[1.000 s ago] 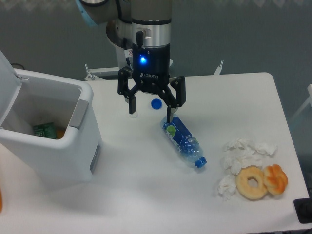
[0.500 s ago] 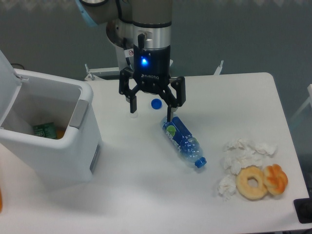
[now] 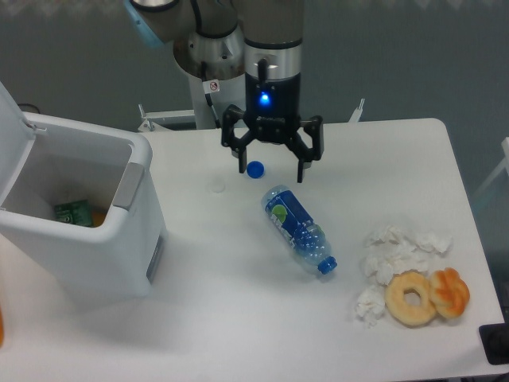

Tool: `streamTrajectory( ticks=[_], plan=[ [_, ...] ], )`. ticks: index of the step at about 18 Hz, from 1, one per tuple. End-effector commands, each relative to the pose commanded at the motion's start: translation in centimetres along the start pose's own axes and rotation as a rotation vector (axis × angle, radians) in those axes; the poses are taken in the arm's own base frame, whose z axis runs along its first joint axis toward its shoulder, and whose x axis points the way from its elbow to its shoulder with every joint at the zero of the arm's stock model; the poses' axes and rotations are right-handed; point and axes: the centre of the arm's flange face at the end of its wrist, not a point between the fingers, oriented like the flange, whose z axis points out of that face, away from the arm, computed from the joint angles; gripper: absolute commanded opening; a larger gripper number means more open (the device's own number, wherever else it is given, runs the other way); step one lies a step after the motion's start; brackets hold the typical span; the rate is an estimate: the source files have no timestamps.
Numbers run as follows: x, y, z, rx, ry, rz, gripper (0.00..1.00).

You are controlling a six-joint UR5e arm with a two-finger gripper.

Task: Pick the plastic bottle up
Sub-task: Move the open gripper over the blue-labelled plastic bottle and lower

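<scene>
Since a second ago, the gripper [image 3: 271, 169], jaws spread and empty, has moved right, clear of the plastic bottle [image 3: 297, 228].

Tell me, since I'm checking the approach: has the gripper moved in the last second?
Yes. The gripper shifted right and toward the table's far edge, now high above the table, off the plastic bottle.

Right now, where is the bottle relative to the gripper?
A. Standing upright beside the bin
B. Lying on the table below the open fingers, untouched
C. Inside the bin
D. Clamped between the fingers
B: the bottle lies on its side on the table, while the gripper hangs open above it, apart from it.
</scene>
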Motion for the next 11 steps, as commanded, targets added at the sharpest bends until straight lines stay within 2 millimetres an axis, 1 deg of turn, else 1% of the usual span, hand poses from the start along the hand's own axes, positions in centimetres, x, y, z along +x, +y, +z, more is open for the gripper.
streamTrajectory(
  ticks=[1, 2, 6, 7, 9, 11],
  plan=[
    [-0.2, 0.2, 0.5, -0.009, 0.004, -0.022, 1.00],
    [-0.3, 0.5, 1.7, -0.029, 0.018, -0.050, 1.00],
    [-0.3, 1.4, 4.6, -0.078, 0.053, -0.151, 1.00],
    [-0.4, 1.7, 5.6, -0.094, 0.063, -0.181, 1.00],
    [-0.8, 1.8, 7.5, -0.121, 0.078, -0.238, 1.00],
    [-1.3, 1.7, 8.7, -0.140, 0.082, -0.260, 1.00]
  ],
)
